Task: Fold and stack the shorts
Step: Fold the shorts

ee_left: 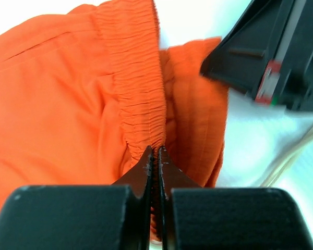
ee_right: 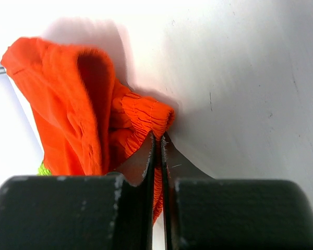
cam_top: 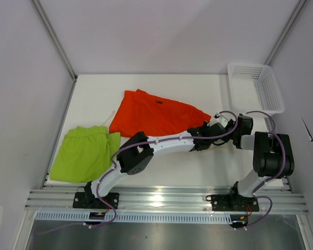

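The orange-red shorts (cam_top: 151,115) lie spread across the middle of the table, their right corner under both grippers. In the left wrist view my left gripper (ee_left: 156,152) is shut on the gathered elastic waistband of the orange shorts (ee_left: 57,104). My right gripper (ee_right: 157,138) is shut on another bunched part of the same waistband (ee_right: 141,117), close beside the left one. From above, the left gripper (cam_top: 204,131) and right gripper (cam_top: 219,119) meet at that corner. The lime green shorts (cam_top: 86,153) lie flat at the near left, apart from both grippers.
A white mesh basket (cam_top: 255,87) stands at the back right corner. The left arm (cam_top: 146,148) stretches diagonally across the near table. The right arm's dark body (ee_left: 274,52) fills the upper right of the left wrist view. Walls enclose the table.
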